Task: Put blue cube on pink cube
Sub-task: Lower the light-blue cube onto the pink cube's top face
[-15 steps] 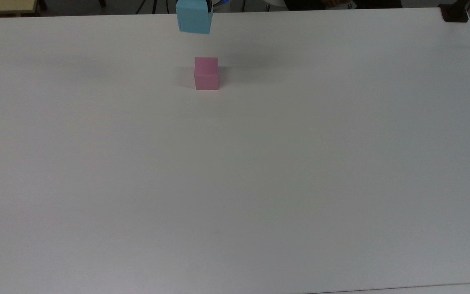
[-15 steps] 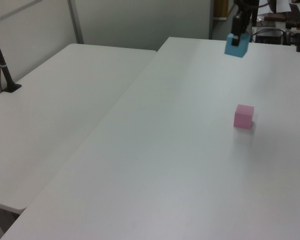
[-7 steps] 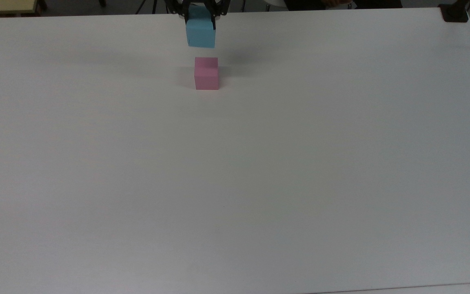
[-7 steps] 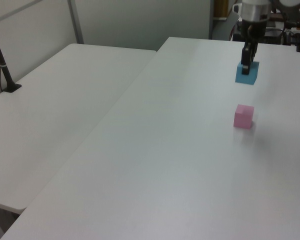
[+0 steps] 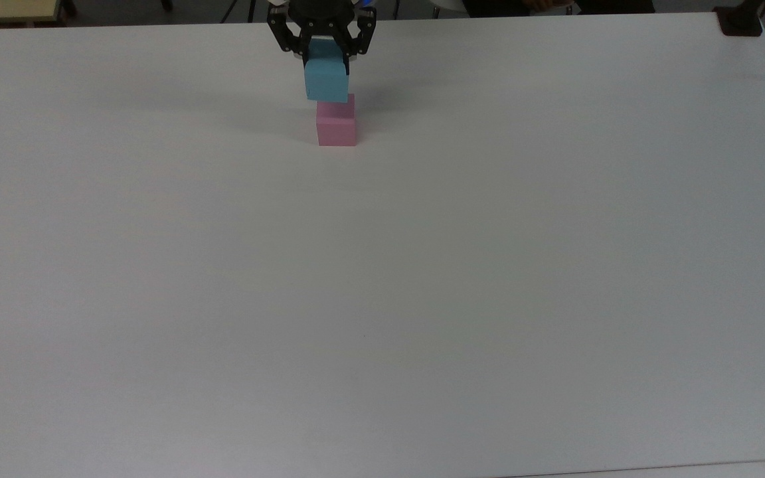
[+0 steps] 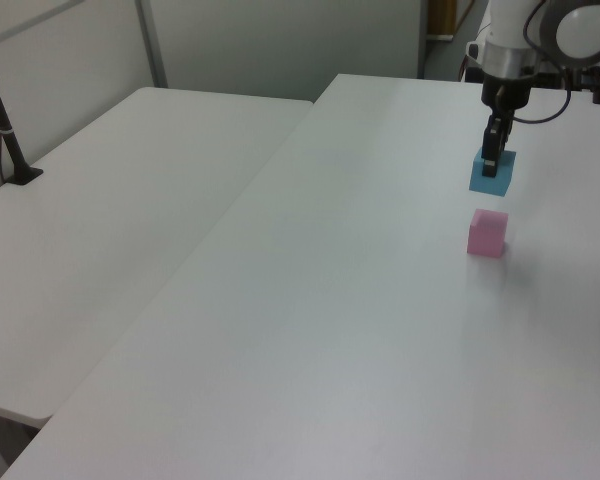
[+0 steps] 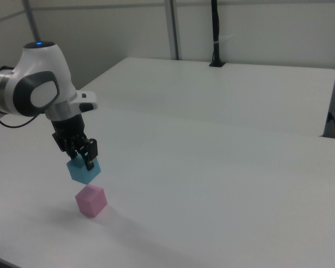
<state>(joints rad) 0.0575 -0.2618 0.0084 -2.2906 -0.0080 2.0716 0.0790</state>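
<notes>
Near the top edge of the top view, the gripper (image 5: 325, 52) pinches the blue cube (image 5: 327, 80), hanging just above the pink cube (image 5: 337, 126) without touching, as the right view shows. To place well, square its faces over the pink one, lower gently, then let go. The white table (image 5: 422, 265) around offers no obstruction.

The blue cube (image 5: 327, 81) was a plain light sky blue, with no pattern on its faces. The pink cube (image 5: 337, 126) was a plain pale pink, a shade darker on its front face in the top view. The pincer (image 5: 325, 52) was black, on an arm (image 7: 36, 84) of white and grey. The bench (image 5: 422, 279) was a plain, unmarked white.
</notes>
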